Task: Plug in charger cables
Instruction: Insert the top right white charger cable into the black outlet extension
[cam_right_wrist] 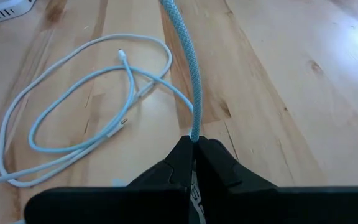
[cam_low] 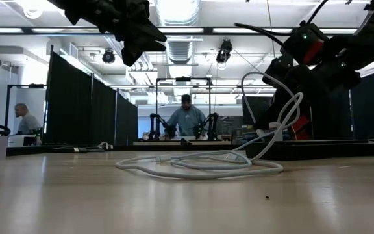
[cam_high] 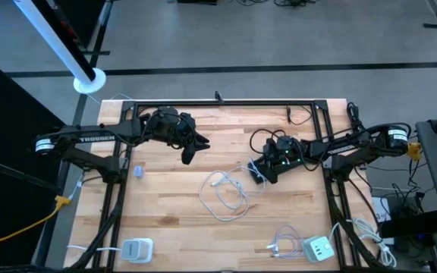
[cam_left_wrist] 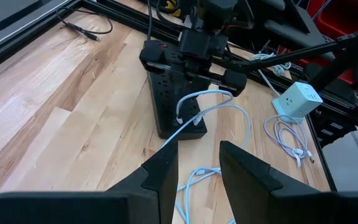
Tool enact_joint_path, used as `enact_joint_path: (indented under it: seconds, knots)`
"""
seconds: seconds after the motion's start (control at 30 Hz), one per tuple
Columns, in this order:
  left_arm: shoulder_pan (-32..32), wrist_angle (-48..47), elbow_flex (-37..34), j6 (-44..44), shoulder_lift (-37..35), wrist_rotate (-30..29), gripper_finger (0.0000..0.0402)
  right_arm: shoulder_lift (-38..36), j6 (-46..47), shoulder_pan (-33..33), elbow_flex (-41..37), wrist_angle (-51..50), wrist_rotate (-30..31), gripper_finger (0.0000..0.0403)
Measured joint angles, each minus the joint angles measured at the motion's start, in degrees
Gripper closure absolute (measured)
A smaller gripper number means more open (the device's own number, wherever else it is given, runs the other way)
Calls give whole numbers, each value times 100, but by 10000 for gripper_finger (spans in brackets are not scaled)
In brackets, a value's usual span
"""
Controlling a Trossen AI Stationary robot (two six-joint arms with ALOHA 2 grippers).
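Note:
A white charger cable [cam_high: 226, 196] lies in loose loops mid-table, and one braided strand [cam_right_wrist: 188, 68] rises to my right gripper [cam_right_wrist: 194, 148], which is shut on it over the near end of a black power strip [cam_left_wrist: 173, 93]. In the left wrist view the cable arcs from that gripper down onto the strip's top [cam_left_wrist: 179, 117]; whether it is plugged in, I cannot tell. My left gripper [cam_high: 190, 152] hangs open above the table's left half, holding nothing. A second white cable [cam_high: 283, 244] lies coiled near the front edge, and a black one [cam_high: 302, 117] at the back. My right gripper pinches the white braided cable [cam_right_wrist: 194, 132] between its two fingertips. The fingers slant downward from the table's right side, and the cable leaves them pointing straight ahead. It stands up in a slack arc [cam_low: 291, 104], while its remaining loops [cam_low: 200, 166] rest on the table.
A white charger block [cam_high: 319, 248] sits at the front right beside the coiled cable, another [cam_high: 136, 249] at the front left. A small grey piece [cam_high: 138, 171] lies near the left arm. A black frame [cam_high: 226, 104] borders the table. People sit in the room beyond.

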Motion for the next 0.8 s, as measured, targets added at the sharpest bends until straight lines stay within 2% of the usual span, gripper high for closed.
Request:
enact_joint_path:
  seconds: [0.4, 0.8]
  knots:
    - [0, 0, 0, -1, 0, 2, 296, -47, -20, 61, -2, -101, 1, 403]
    - [-1, -2, 0, 0, 0, 2, 296, -527, -22, 239, -9, -442, 1, 403]
